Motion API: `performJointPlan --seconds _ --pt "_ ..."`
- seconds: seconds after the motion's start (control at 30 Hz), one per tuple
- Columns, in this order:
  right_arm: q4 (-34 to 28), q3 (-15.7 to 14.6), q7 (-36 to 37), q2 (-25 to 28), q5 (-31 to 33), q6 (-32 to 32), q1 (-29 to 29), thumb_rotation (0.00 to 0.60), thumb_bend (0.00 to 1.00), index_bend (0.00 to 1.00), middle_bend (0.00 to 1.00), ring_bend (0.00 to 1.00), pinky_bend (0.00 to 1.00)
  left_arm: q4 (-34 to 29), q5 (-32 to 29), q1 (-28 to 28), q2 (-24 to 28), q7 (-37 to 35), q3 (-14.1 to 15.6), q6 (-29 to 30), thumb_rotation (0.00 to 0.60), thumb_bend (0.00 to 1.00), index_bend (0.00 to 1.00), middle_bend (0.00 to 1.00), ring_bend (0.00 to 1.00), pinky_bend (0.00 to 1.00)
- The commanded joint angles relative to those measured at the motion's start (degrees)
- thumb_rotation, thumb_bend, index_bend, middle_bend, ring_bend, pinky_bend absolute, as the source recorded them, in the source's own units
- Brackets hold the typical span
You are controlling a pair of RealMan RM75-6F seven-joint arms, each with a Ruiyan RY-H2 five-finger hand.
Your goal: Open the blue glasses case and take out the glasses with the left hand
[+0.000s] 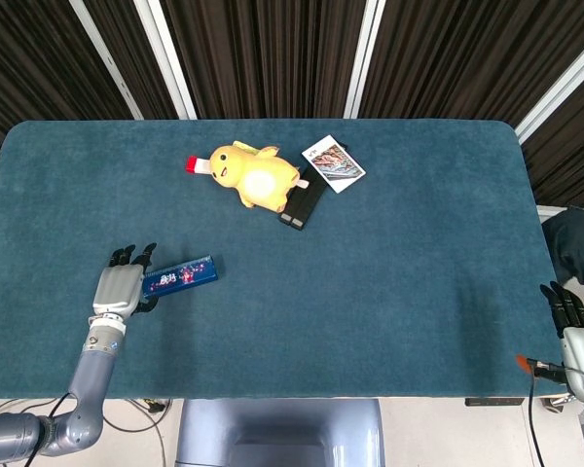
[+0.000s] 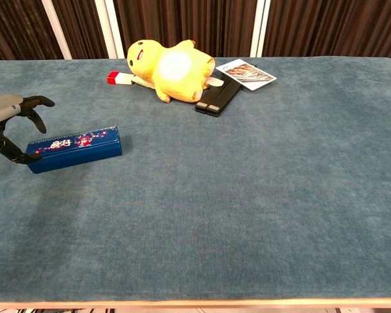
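The blue glasses case (image 1: 180,275) (image 2: 75,149) lies closed and flat on the left part of the table. My left hand (image 1: 120,287) (image 2: 10,117) is at the case's left end with its fingers spread. Its thumb (image 2: 12,154) reaches down to that end of the case, and the other fingers (image 2: 34,104) arch above the cloth, holding nothing. The glasses are not visible. My right hand (image 1: 576,326) stays beyond the table's right front corner, fingers straight and empty; the chest view does not show it.
A yellow plush toy (image 1: 253,175) (image 2: 169,68) lies at the back centre with a red-and-white item (image 2: 119,79) by its head. A black folded object (image 1: 303,202) (image 2: 217,98) and a printed card (image 1: 333,162) (image 2: 246,73) sit beside it. Blue cloth covers the table (image 1: 389,292).
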Motion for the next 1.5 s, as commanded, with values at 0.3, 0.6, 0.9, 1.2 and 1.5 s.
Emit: performJointPlan --seconds 0.3,0.6,0.9,1.2,1.5 --pt "0.3 0.0 0.1 -0.1 0.0 0.0 -0.1 0.6 0.14 0.0 0.0 0.0 0.2 1.4 -0.8 0.7 -0.6 1.2 -1.3 -1.6 0.6 0.28 0.0 0.29 0.0 0.07" --pt "0.4 0.0 0.1 -0.2 -0.1 0.2 -0.1 0.6 0.15 0.0 0.0 0.0 0.2 2.2 -0.9 1.2 -1.0 1.8 -2.3 -2.6 0.6 0.28 0.0 0.32 0.0 0.07" --pt "0.4 0.0 0.0 -0.2 0.1 0.1 -0.1 0.6 0.15 0.0 0.0 0.0 0.2 3.2 -0.6 1.7 -1.3 1.7 -3.3 -3.4 0.6 0.29 0.0 0.36 0.0 0.07" --pt "0.4 0.1 -0.3 -0.3 0.3 0.0 -0.1 0.6 0.16 0.0 0.0 0.0 0.2 3.6 -0.2 2.0 -1.2 1.5 -4.0 -4.5 0.6 0.34 0.01 0.36 0.0 0.07" --pt "0.4 0.1 -0.4 -0.3 0.4 0.0 -0.1 0.6 0.16 0.0 0.0 0.0 0.2 4.2 0.2 2.4 -1.1 0.9 -4.5 -5.6 0.6 0.48 0.03 0.31 0.0 0.07"
